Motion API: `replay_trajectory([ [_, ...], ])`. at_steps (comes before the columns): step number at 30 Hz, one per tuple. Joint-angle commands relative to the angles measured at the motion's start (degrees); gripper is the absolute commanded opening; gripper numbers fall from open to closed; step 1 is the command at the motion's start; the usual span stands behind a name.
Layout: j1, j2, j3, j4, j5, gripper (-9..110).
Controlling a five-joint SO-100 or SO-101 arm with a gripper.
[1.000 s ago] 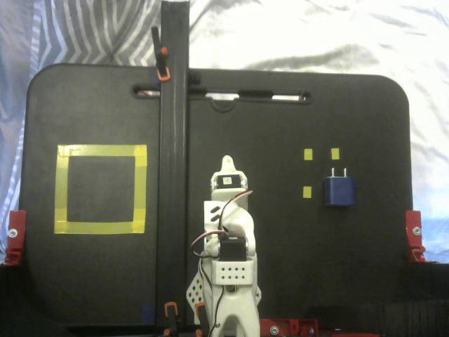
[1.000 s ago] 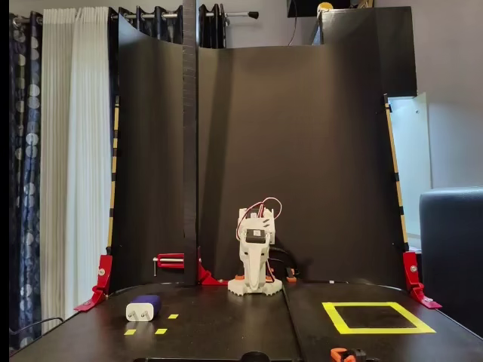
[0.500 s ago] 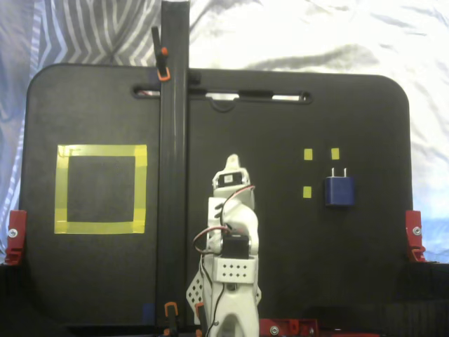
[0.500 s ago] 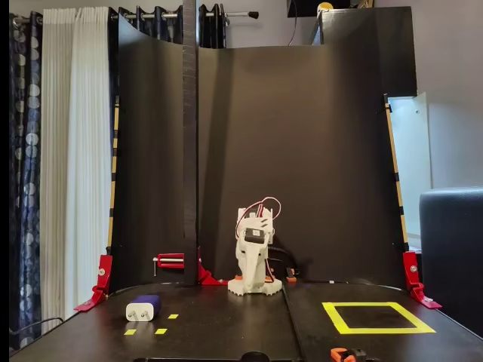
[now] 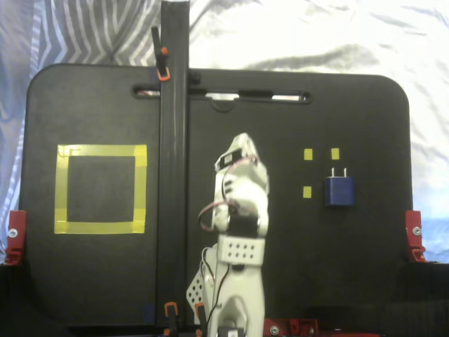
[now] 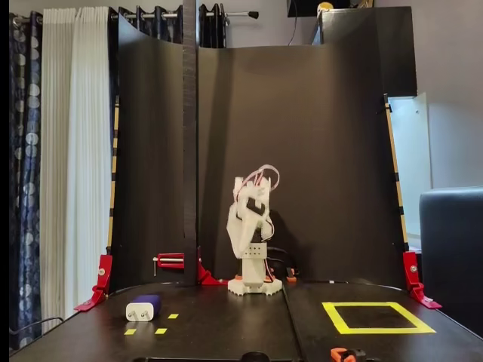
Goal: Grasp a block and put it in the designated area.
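Nearest the front camera the block [image 6: 143,308] lies on its side among the small yellow tape squares [image 6: 173,316], well apart from my folded arm [image 6: 251,226]; the gripper [image 5: 238,151] is tucked in and shut. My worry: the prongs [image 5: 339,172] snag or tip the block in a crooked grasp, or I clip the vertical black post [image 5: 173,140] crossing from the block to the designated area [image 5: 100,188]. Black board [image 5: 351,267], curved black backdrop [image 6: 317,151], curtains [image 6: 72,151] behind.

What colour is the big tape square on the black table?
Yellow. The big tape square shows best in the fixed view looking down from above.
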Motion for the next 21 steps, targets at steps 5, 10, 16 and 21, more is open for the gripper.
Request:
replay_trajectory([
  [5, 2.02, -9.76, -15.03, 12.66, -14.85, 1],
  [10, 5.01, -17.05, -24.17, 26.37, -29.27, 1],
  [16, 12.04, -25.84, -33.93, 39.73, -47.11, 1],
  [21, 18.28, -33.13, -38.23, 43.07, -58.54, 1],
])
